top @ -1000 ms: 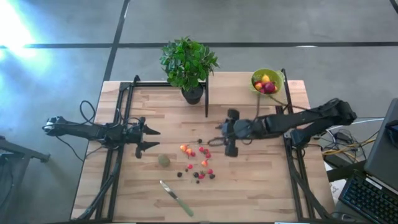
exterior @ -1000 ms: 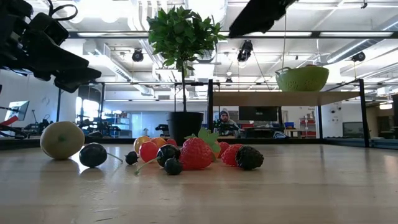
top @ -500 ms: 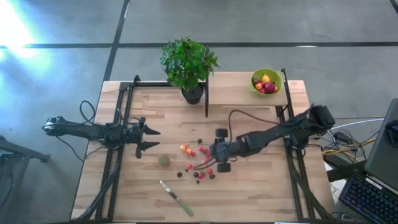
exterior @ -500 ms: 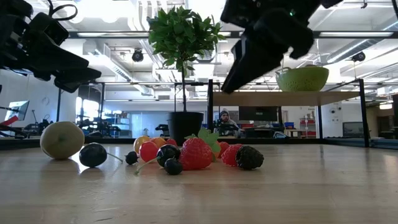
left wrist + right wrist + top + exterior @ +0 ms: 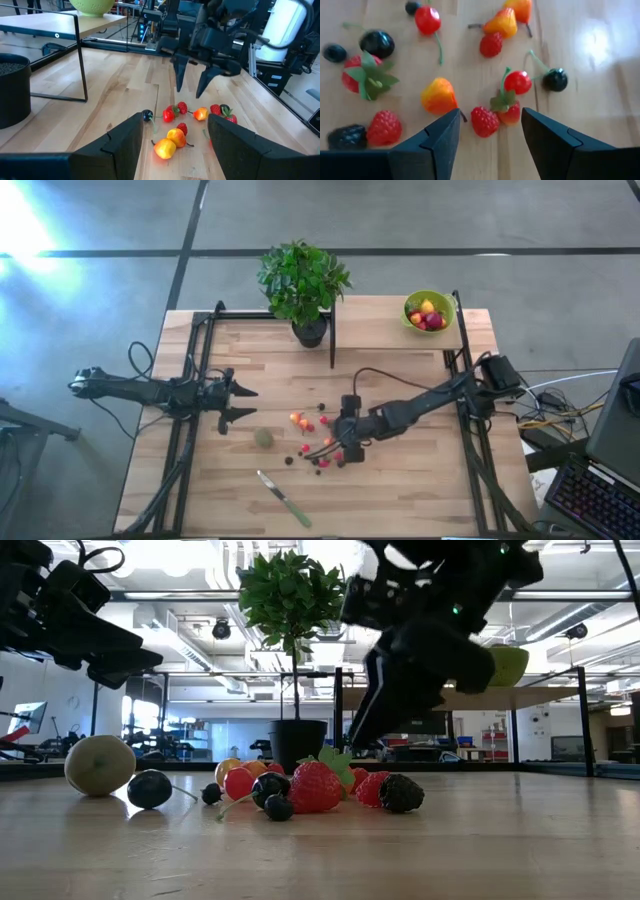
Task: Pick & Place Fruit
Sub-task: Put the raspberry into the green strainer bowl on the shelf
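pale butcher-block wood forms the table [image 5: 410,480], where the fruit [image 5: 318,442] lies scattered near the middle, red and orange berries with dark ones among them. from above, the right gripper [image 5: 340,442] hangs over that cluster, while the left gripper [image 5: 243,402] waits off to the left side, fingers spread and empty. only the right wrist view shows the berries closely: its two dark fingers [image 5: 440,137] stand apart with nothing between them, a small red berry [image 5: 484,121] and an orange one [image 5: 439,96] just beyond the tips. the left wrist view shows the same gripper side-on, pointing down above the fruit. the low view and the one from above reveal a dull-green ball [image 5: 100,764] standing apart from the heap. a lime-green bowl [image 5: 427,312] holding more fruit sits on the far shelf. no readable writing appears.
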Tool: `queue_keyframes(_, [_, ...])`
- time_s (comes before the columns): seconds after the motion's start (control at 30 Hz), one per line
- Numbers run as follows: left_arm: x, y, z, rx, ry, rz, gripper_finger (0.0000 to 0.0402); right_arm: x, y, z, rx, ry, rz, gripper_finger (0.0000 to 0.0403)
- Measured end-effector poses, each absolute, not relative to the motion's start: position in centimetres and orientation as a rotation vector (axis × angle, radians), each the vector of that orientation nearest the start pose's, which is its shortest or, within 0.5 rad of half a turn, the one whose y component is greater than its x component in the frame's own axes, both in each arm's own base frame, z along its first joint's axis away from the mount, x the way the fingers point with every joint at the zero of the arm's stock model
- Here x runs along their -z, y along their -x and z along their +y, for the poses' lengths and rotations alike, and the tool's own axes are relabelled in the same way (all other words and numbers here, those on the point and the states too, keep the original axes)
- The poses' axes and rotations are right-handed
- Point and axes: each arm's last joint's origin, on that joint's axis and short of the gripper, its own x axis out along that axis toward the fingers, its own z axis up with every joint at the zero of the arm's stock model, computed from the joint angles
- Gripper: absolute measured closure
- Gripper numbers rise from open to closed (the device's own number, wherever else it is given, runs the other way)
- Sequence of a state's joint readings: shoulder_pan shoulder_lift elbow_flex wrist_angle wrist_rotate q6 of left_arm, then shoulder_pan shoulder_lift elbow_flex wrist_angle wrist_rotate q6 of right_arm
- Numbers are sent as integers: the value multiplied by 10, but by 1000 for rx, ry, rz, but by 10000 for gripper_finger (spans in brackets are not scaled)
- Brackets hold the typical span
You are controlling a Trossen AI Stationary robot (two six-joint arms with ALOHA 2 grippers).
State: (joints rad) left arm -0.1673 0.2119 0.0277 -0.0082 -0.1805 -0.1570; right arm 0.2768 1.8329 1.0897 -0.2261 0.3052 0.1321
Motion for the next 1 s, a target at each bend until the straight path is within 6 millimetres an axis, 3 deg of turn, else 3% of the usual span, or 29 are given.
queue_keyframes(0.3, [-155,-108,-13,-28,123,189,172,-142,-357,92,101,135,931,187])
queue_keyframes(0.57, [-155,-108,-13,-28,123,189,172,-138,-355,92,118,102,932,206])
queue_keyframes(1.0, [-154,-108,-13,-28,122,194,172,-114,-360,93,131,106,950,234])
